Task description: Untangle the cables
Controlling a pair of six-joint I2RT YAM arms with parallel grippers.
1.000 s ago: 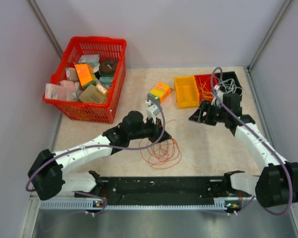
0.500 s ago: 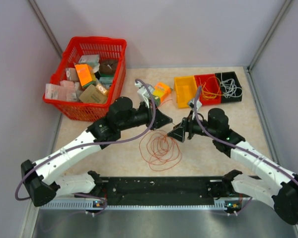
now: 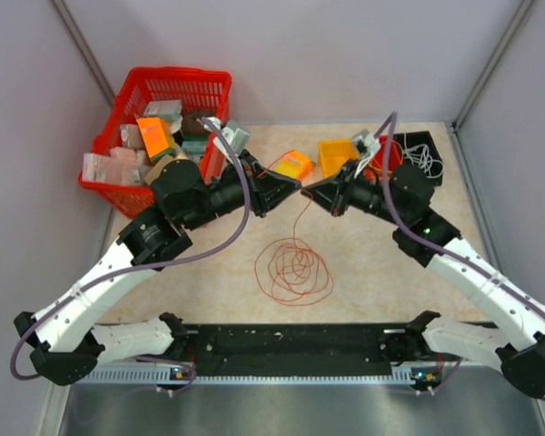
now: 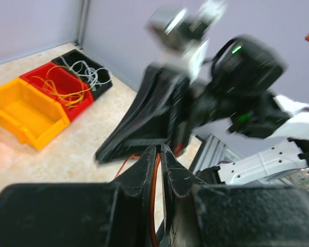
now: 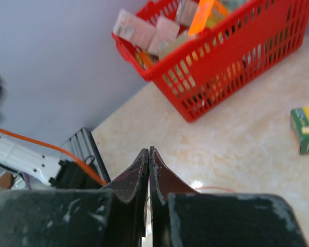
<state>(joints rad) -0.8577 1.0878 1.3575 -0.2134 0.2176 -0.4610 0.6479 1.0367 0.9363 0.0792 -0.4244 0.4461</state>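
- Red basket (image 3: 177, 73): far left, not moved.
- Left gripper (image 3: 293, 187): higher and farther back than half a second ago. Its fingers (image 4: 147, 164) are pinching the orange-red cable (image 3: 293, 271).
- Cable: the coil lies on the table near centre, and one strand is now drawn up to the meeting tips.
- Right gripper (image 3: 309, 193): likewise raised, tip to tip with the left. Its fingers (image 5: 162, 175) are pressed together; no strand between them can be made out.
- Red bin (image 4: 36, 77): partly hidden by the right arm in the top view.
- Right wrist view: blurred.

I see white shells between black joint housings on my left arm (image 3: 91, 295) and right arm (image 3: 477, 277), each trailing a purple hose (image 3: 177, 264). Left gripper (image 4: 158, 154) and right gripper (image 5: 148, 154) are black, tapered, flecked with pale scuffs.
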